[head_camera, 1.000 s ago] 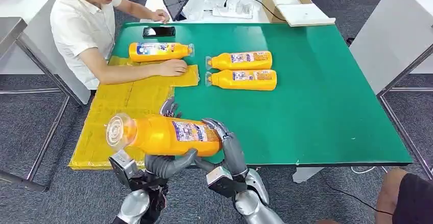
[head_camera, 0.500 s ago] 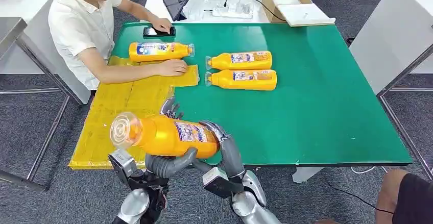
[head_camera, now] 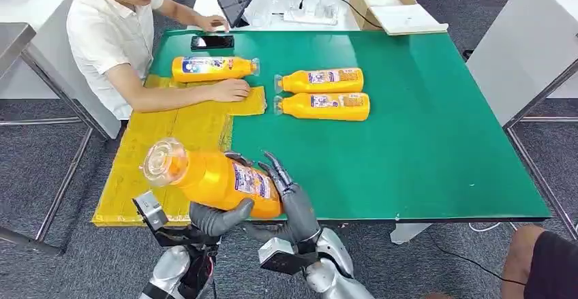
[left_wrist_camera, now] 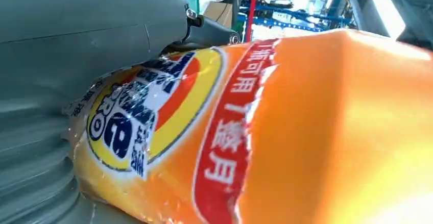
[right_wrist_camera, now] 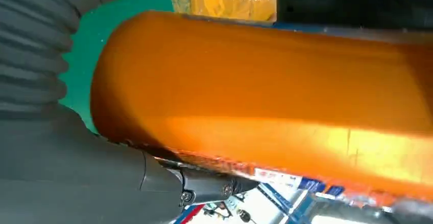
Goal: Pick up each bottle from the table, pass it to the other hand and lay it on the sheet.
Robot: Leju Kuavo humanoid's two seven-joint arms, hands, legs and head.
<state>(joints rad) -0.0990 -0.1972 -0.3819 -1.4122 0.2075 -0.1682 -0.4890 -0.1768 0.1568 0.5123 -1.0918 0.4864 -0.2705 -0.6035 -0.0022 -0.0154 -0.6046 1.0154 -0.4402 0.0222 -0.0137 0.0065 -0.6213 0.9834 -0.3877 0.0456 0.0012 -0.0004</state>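
Near the table's front edge, over the yellow sheet (head_camera: 170, 132), the held bottle (head_camera: 218, 178) hides most of the left hand (head_camera: 215, 216), whose thumb wraps its underside, gripping. Right hand (head_camera: 290, 200) touches the bottle's base, fingers spread apart; whether it grips, cannot tell

An orange bottle (head_camera: 218, 180) with a clear cap and a blue, yellow and red label is seen over a yellow sheet (head_camera: 174, 139) and a green table (head_camera: 409, 142). Grey hands, left (head_camera: 215, 218) and right (head_camera: 290, 200).
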